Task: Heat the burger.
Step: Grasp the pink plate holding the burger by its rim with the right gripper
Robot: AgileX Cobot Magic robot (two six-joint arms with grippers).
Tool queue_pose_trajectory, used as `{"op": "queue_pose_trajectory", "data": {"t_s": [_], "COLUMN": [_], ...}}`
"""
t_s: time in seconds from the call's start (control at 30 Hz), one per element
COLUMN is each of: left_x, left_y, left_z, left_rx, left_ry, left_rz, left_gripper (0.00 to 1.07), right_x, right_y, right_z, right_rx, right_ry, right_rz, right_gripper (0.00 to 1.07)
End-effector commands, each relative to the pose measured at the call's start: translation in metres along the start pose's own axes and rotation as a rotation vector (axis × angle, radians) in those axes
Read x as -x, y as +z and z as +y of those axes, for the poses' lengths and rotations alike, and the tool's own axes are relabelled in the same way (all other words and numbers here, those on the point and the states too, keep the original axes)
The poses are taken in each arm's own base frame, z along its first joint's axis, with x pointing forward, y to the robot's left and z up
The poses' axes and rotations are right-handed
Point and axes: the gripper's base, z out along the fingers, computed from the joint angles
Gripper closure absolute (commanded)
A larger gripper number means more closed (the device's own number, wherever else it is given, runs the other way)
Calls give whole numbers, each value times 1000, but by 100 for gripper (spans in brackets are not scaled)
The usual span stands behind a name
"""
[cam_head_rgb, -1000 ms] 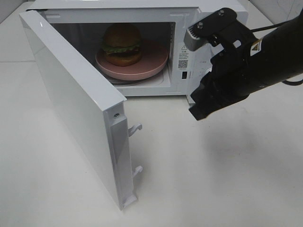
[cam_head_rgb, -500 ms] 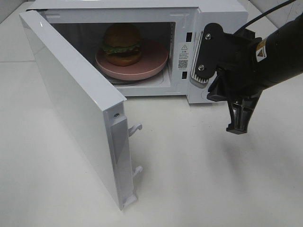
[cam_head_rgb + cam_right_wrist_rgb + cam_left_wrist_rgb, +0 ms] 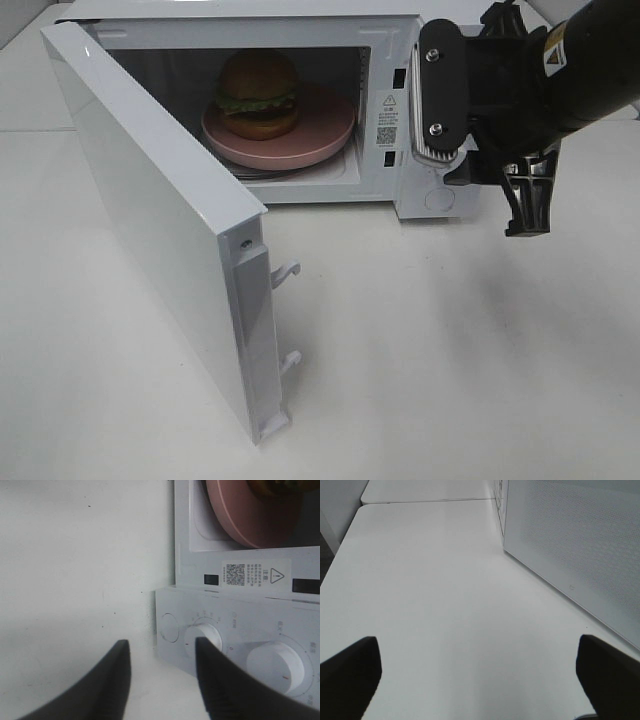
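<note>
The burger (image 3: pixel 258 93), a golden-brown bun with green lettuce, sits on a pink plate (image 3: pixel 318 140) inside the open microwave (image 3: pixel 400 30). The door (image 3: pixel 160 210) swings out to the left. My right gripper (image 3: pixel 525 200) hangs in front of the microwave's control panel, fingers pointing down. In the right wrist view the right gripper (image 3: pixel 162 680) is open with nothing between its dark fingers, and the panel's two white knobs (image 3: pixel 205 640) lie just past them. My left gripper (image 3: pixel 477 680) is open and empty over bare table beside the microwave's open door.
The open door's edge with two latch hooks (image 3: pixel 285 270) juts toward the front of the white table (image 3: pixel 450 380). The right arm's black body (image 3: pixel 560 80) covers the panel from above. A table seam (image 3: pixel 430 501) runs at the far end in the left wrist view.
My right arm has risen and swung right, still in front of the control panel. Its fingers have turned downward and parted. The burger, plate and door have not moved.
</note>
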Motion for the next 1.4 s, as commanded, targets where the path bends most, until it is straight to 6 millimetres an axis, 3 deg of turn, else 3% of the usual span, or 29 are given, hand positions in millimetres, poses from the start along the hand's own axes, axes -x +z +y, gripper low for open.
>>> {"op": "queue_pose_trajectory", "data": {"t_s": [0.03,0.1,0.23,0.83,1.4], "left_x": [0,0,0,0,0], "left_y": [-2,-2,-2,-2,-2], "left_z": [0,0,0,0,0], "left_rx": [0,0,0,0,1], "left_ry": [-2,-2,-2,-2,-1], "left_rz": [-29,-29,-29,-29,-29], "left_gripper": [9,9,9,9,9], "right_x": [5,11,16,80,99], "right_y": [0,2,9,72,129], "right_z": [-3,-2,-3,-18,-28], "right_rx": [-9,-19,3,19,17], "right_ry": [-12,-10,-13,-134,-151], "right_rz": [-16,-40,-37,-76,-77], "right_gripper": [42,18,10,13,14]}}
